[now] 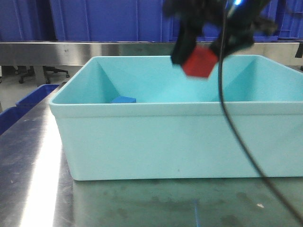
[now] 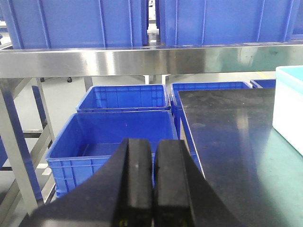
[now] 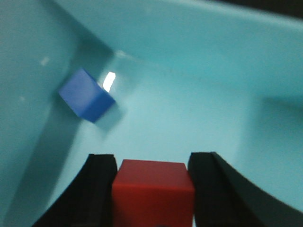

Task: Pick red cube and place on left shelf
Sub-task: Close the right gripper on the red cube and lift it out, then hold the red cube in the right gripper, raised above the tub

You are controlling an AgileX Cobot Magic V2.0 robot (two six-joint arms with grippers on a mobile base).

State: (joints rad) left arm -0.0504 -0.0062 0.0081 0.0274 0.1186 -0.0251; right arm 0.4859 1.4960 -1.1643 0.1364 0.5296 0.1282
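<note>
The red cube point(image 1: 200, 62) was clamped in the jaws of the right gripper point(image 3: 152, 163), held in the air over the teal bin point(image 1: 142, 108). The pick was judged complete and the placement not yet done. A blue cube point(image 1: 124, 100) lay on the bin floor, well apart. The left gripper point(image 2: 154, 156) had its jaws closed on nothing. The bin's left wall had open worktop point(image 1: 38, 165) beyond it.
</note>
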